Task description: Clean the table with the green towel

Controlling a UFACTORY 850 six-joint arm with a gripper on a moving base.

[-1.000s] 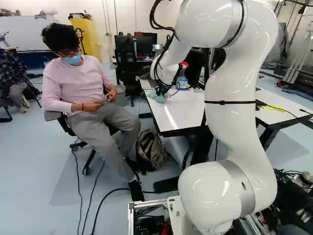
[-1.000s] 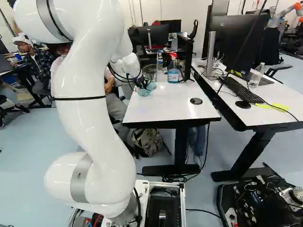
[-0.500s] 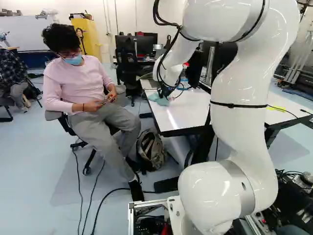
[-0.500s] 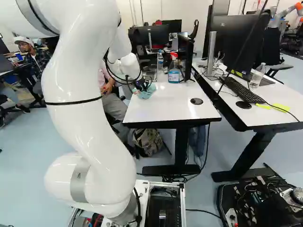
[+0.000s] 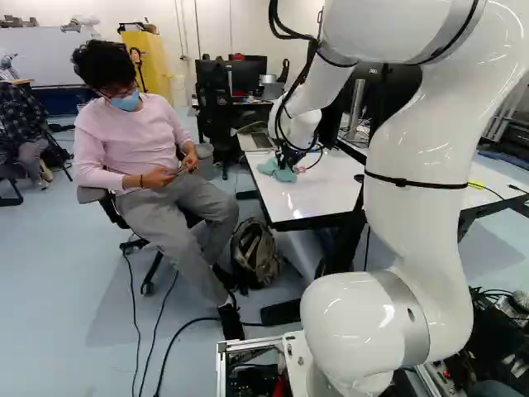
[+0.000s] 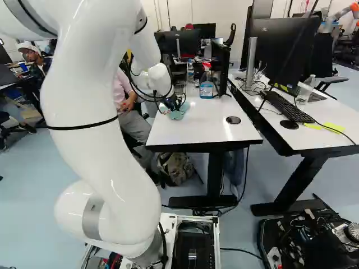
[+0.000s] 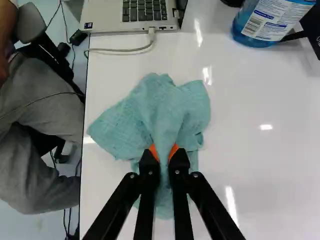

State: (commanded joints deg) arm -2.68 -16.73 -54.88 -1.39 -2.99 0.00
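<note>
On the table (image 6: 196,131), the towel (image 7: 162,102) lies near the left edge, with laptop (image 7: 107,15) and bottle (image 7: 267,22) beyond. The backpack (image 6: 175,169) seems partly underneath; rightward, a desk (image 6: 339,115) holds the keyboard (image 6: 287,106).

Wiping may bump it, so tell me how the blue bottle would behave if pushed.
The bottle seems to hold blue liquid, so it likely has some weight. It stands upright on a glossy tabletop, so a low push may slide it; a high one could tip it.

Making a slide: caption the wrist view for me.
Gripper pinching the green towel on a white table, laptop and bottle ahead.
</note>
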